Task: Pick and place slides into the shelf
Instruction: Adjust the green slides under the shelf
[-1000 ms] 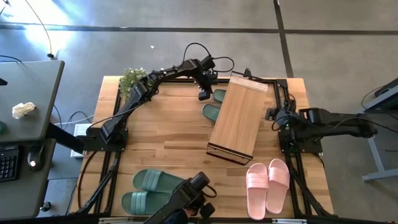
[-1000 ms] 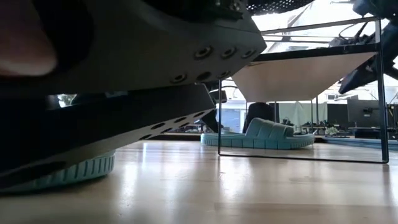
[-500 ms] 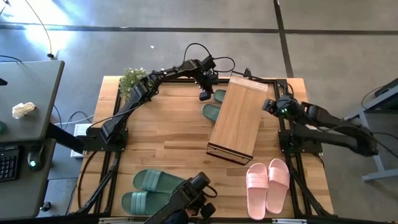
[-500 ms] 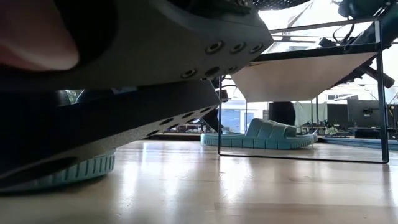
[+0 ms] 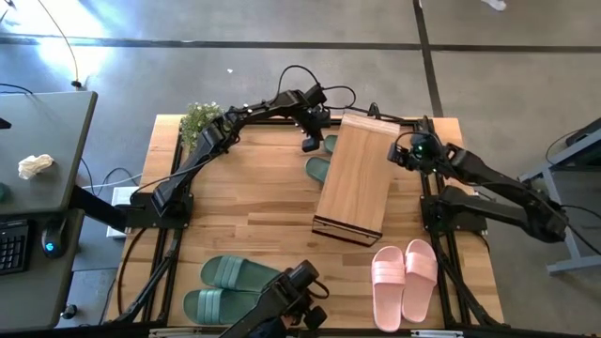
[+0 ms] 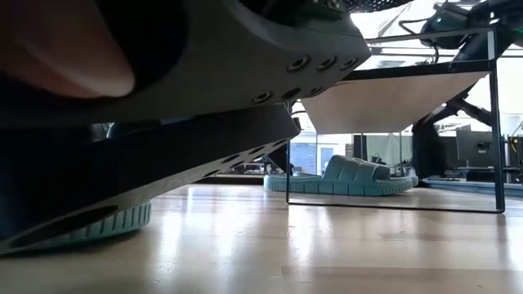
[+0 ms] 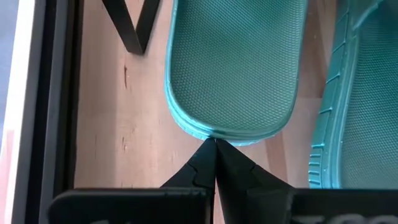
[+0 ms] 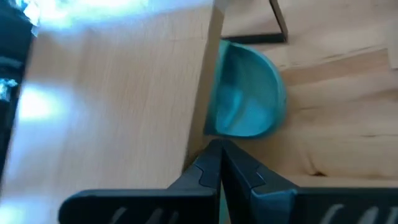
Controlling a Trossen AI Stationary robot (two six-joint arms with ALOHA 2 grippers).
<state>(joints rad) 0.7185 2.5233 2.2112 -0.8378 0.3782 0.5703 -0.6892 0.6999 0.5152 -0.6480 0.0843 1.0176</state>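
The shelf point(image 5: 355, 178) stands slantwise on the table's far right part. Two green slides point(image 5: 321, 158) lie partly under its left side, one with its footbed point(image 7: 233, 62) filling the left wrist view. My left gripper point(image 5: 308, 144) is shut at that slide's rounded end. My right gripper point(image 5: 398, 155) is shut beside the shelf's right long edge point(image 8: 208, 81), above a green slide end point(image 8: 249, 93) that sticks out from under the shelf. A second green pair point(image 5: 225, 286) and a pink pair point(image 5: 404, 277) lie flat near the front edge. My left gripper point(image 7: 214, 142) has its shut fingertips against the rim of the green slide's rounded end point(image 7: 214, 134), slanting down from the far left. The slide lies flat on the table. My right gripper point(image 8: 219, 144): I cannot tell whether it touches the shelf's edge.
A potted plant point(image 5: 199, 120) stands at the far left corner. A dark camera mount point(image 5: 291, 300) sits at the front edge and fills the left of the low view. The shelf's dark frame legs point(image 6: 288, 151) stand on the table. Bare wood point(image 5: 244, 202) lies mid-table.
My right gripper has swung from the table's right edge toward the shelf, turning as it went, and is now at the shelf's right long edge, still shut.
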